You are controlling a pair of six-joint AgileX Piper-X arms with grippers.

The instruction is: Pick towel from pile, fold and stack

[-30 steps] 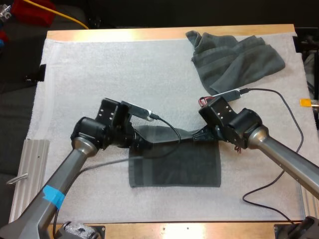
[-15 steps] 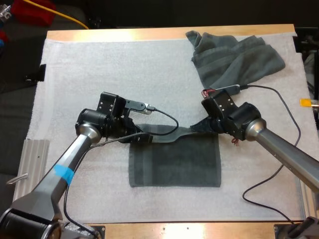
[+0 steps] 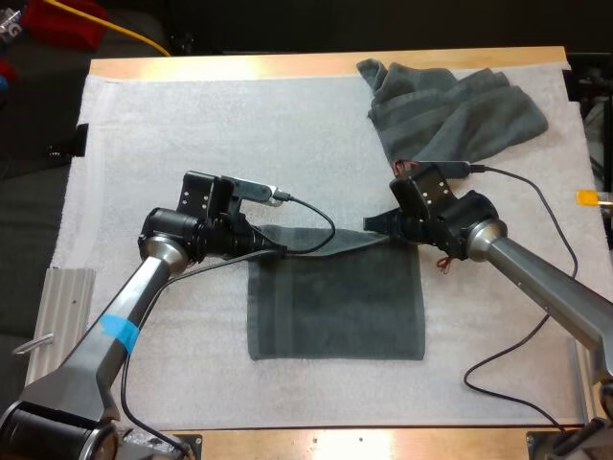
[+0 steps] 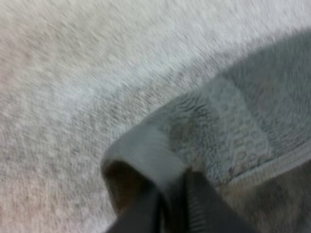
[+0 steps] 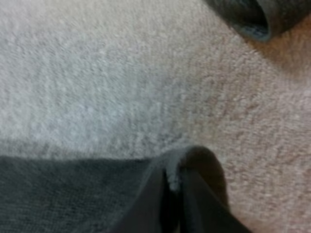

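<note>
A dark grey-green towel [image 3: 335, 307] lies flat on the white mat's middle, its far edge lifted. My left gripper [image 3: 271, 251] is shut on the towel's far left corner [image 4: 160, 150]. My right gripper [image 3: 378, 228] is shut on the far right corner [image 5: 170, 170]. The far edge stretches between the two grippers, just above the mat. A crumpled towel [image 3: 450, 110] of the same colour lies at the mat's far right; its edge [image 5: 243, 17] shows beyond my right gripper.
The white mat [image 3: 192, 125] covers most of the wooden table [image 3: 287, 65]. A metal rail [image 3: 53, 335] lies off the mat's left edge. A red object [image 3: 62, 21] and a yellow cable [image 3: 134, 34] sit beyond the far left.
Both grippers have moved toward the far side with the towel's corners, drawing the far edge taut. The towel's spread part now reaches farther up the mat.
</note>
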